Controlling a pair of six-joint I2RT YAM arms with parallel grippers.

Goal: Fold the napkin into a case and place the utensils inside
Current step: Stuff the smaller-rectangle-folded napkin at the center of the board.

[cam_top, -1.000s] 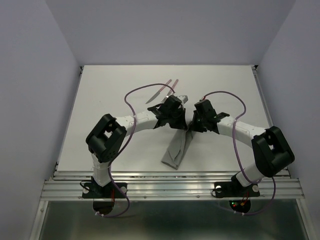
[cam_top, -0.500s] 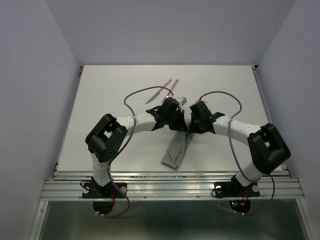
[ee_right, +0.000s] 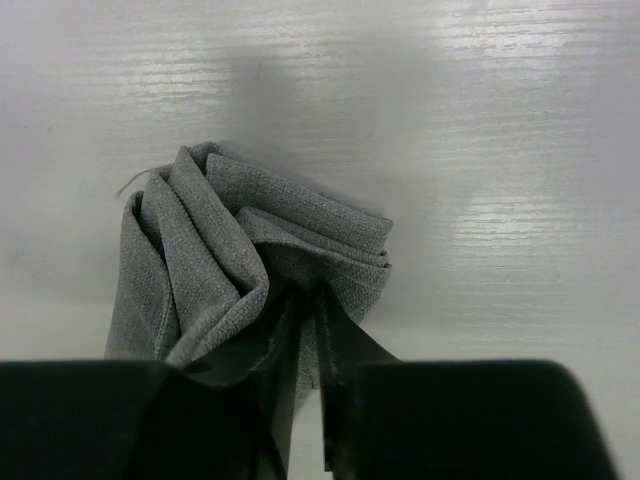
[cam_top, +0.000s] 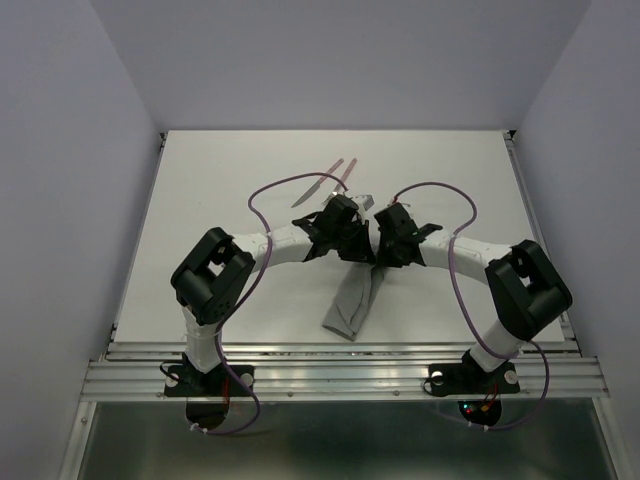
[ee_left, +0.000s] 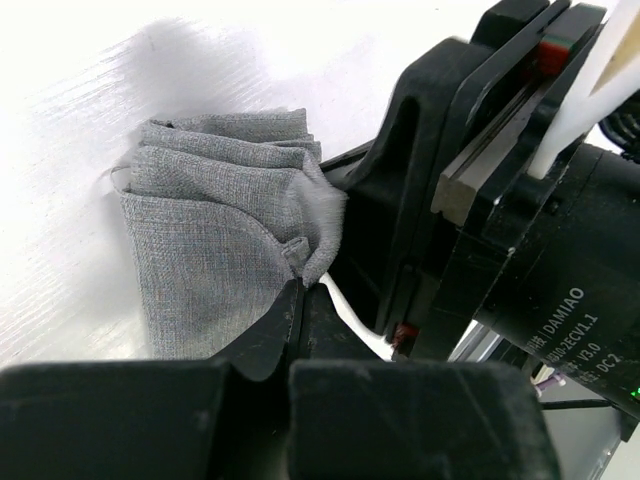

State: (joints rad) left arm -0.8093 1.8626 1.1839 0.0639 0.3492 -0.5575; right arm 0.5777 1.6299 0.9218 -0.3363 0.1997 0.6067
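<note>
top: utensils [cam_top: 322,182] upper centre, grips hidden | wrists: left gripper [ee_left: 300,293], right gripper [ee_right: 308,300] both pinch bunched napkin [ee_right: 200,230]

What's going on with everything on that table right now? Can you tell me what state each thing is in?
napkin: folded into a long narrow strip, far end bunched up.
utensils: lying close together on the table beyond the arms, not in the napkin.
left jaws: shut on the napkin's bunched end.
right jaws: shut on that same bunched end, facing the left jaws.
</note>
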